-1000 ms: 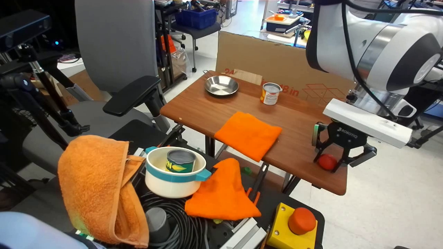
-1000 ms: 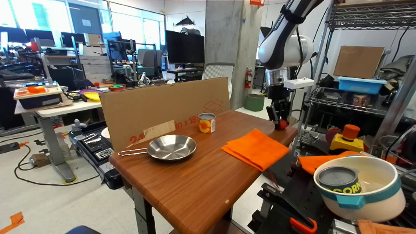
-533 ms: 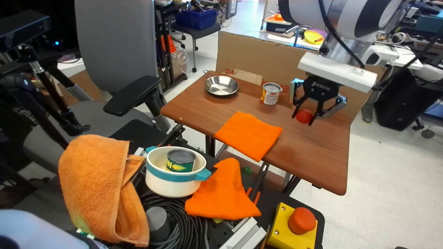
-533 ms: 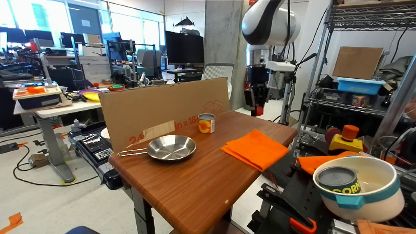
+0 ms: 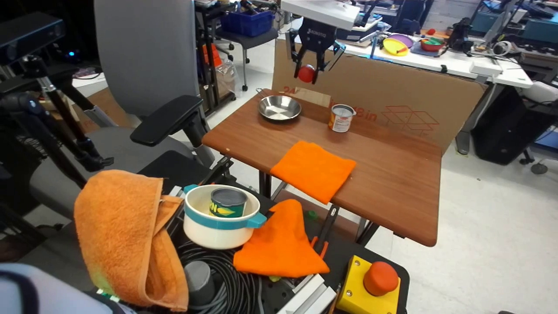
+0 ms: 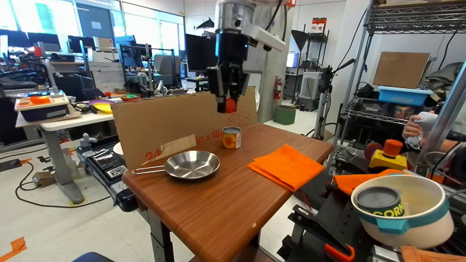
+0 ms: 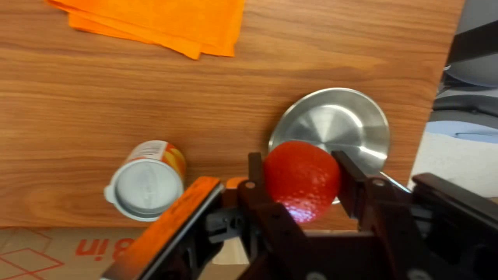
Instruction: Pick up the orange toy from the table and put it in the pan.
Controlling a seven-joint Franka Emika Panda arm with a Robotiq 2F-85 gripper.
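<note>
The orange toy (image 5: 306, 73), a small round orange-red ball, is held in the air above the brown wooden table (image 5: 392, 187). My gripper (image 5: 306, 79) is shut on it, with one finger on each side. In the wrist view the toy (image 7: 301, 179) sits between the fingertips and covers part of the pan (image 7: 330, 120). The round silver pan (image 6: 192, 165) stands on the table near its end, with its wire handle toward the cardboard panel. In an exterior view the toy (image 6: 230, 105) is well above the pan's height, over the can's side of the table.
An opened can (image 6: 232, 138) stands beside the pan near the cardboard back panel (image 6: 174, 116). A folded orange cloth (image 5: 314, 170) lies at the table's front edge. A white and teal pot (image 5: 218, 235) stands on a separate black surface in front.
My gripper has lifted the toy from the table's far end and carried it up and across toward the pan and can. The pan, can and cloth have not moved.
</note>
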